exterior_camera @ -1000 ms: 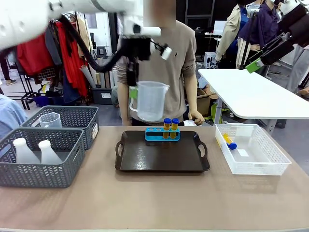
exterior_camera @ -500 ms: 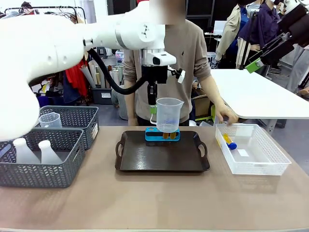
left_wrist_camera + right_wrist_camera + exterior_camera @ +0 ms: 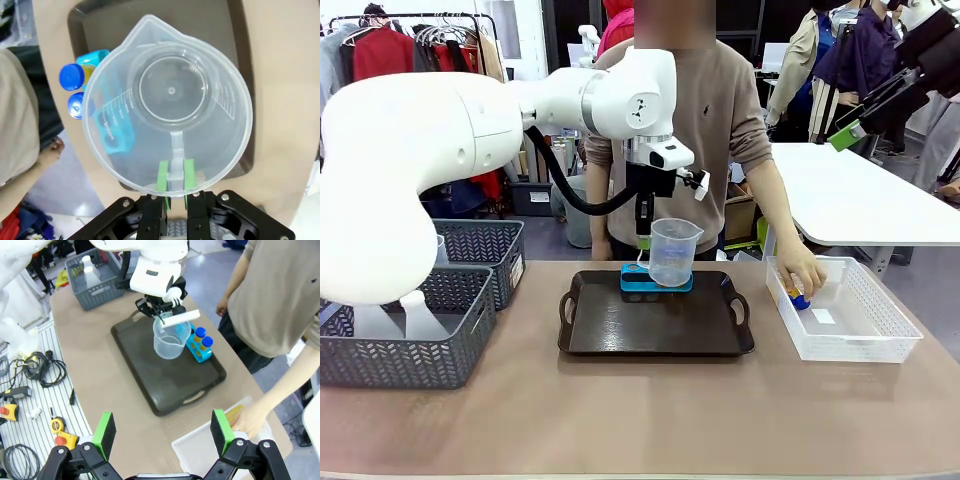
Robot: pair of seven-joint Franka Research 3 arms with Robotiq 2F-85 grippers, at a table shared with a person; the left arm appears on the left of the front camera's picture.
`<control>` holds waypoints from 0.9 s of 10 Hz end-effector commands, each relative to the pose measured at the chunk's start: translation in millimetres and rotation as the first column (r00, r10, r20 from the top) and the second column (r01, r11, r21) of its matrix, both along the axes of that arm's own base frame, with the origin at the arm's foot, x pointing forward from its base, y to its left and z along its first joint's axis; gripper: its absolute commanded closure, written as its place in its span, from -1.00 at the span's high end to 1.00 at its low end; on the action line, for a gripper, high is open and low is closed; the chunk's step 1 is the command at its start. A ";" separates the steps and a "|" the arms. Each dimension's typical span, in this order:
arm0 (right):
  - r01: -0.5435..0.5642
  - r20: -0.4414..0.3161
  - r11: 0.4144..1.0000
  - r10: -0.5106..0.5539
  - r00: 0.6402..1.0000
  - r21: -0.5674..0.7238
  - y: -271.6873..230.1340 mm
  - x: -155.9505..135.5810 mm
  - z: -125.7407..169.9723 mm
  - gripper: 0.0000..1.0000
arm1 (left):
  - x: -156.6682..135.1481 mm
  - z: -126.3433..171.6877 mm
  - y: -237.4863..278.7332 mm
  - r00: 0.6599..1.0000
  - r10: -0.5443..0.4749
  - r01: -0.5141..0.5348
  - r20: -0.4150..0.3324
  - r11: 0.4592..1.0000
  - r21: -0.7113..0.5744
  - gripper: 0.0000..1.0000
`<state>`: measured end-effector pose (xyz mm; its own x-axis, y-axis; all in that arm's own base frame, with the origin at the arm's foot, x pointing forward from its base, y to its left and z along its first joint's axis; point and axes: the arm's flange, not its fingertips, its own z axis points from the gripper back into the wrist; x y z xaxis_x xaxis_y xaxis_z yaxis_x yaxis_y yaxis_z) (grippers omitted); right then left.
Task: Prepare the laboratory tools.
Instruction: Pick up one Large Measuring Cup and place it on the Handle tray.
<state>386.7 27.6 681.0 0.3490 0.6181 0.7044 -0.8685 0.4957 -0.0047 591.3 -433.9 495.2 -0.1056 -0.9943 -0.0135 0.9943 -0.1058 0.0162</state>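
Note:
My left gripper point(image 3: 642, 238) is shut on the handle of the clear measuring beaker point(image 3: 674, 252), which hangs upright just above the back of the dark tray point(image 3: 655, 330). In the left wrist view the green pads point(image 3: 162, 177) pinch the handle of the beaker point(image 3: 170, 100). Beside and under it are the blue rack point(image 3: 95, 58) and two blue-capped tubes point(image 3: 71, 77). The right wrist view has the rack with its two tubes point(image 3: 200, 346) behind the beaker point(image 3: 171, 340). My right gripper point(image 3: 163, 432) is open and empty, high above the table. White flasks point(image 3: 418, 314) stand in the near grey basket.
A person stands at the far side, one hand point(image 3: 802, 272) in the white mesh basket point(image 3: 850, 335) at the right, over a tube. Two grey baskets point(image 3: 470, 250) sit at the left. A white table point(image 3: 850, 200) stands behind on the right.
My left arm carried the beaker right and down, from high over the table to just above the rack on the tray. The person's hand reached into the white basket.

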 end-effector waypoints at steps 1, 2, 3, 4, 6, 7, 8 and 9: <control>-0.021 0.013 1.000 0.021 1.000 0.022 -0.2 1.4 1.2 1.00 | -2.7 11.3 6.3 1.000 0.008 -0.008 -0.010 1.000 -0.004 -1.00; -0.021 0.013 1.000 0.021 1.000 0.022 -0.2 1.4 1.2 1.00 | -2.7 11.3 6.3 1.000 0.008 -0.008 -0.010 1.000 -0.004 -1.00; -0.021 0.013 1.000 0.021 1.000 0.022 -0.2 1.4 1.2 1.00 | 0.2 1.0 0.9 1.000 0.001 -0.001 0.000 1.000 -0.001 -1.00; -0.021 0.013 1.000 0.021 1.000 0.022 -0.2 1.4 1.2 1.00 | -7.2 1.6 5.8 0.998 0.025 -0.025 0.059 1.000 0.012 -1.00; -0.021 0.013 1.000 0.021 1.000 0.022 -0.2 1.4 1.2 1.00 | 2.4 -27.8 -18.0 0.998 -0.027 0.028 0.052 1.000 -0.013 -1.00; -0.021 0.013 1.000 0.021 1.000 0.022 -0.2 1.4 1.2 1.00 | 4.7 -37.9 -27.3 0.997 -0.047 0.048 0.069 0.999 -0.007 -1.00; -0.021 0.013 1.000 0.021 1.000 0.022 -0.2 1.4 1.2 1.00 | 6.5 -47.6 -33.9 0.997 -0.054 0.054 0.059 0.998 -0.007 -1.00; -0.021 0.013 1.000 0.021 1.000 0.022 -0.2 1.4 1.2 1.00 | 10.6 -60.1 -39.1 0.997 -0.057 0.057 0.053 0.998 0.015 -1.00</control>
<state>386.8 27.5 681.0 0.3492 0.6180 0.7044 -0.8684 0.4958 -0.0046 594.2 -472.2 433.5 -0.1560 -0.9878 -0.0033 0.9865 -0.1559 0.0510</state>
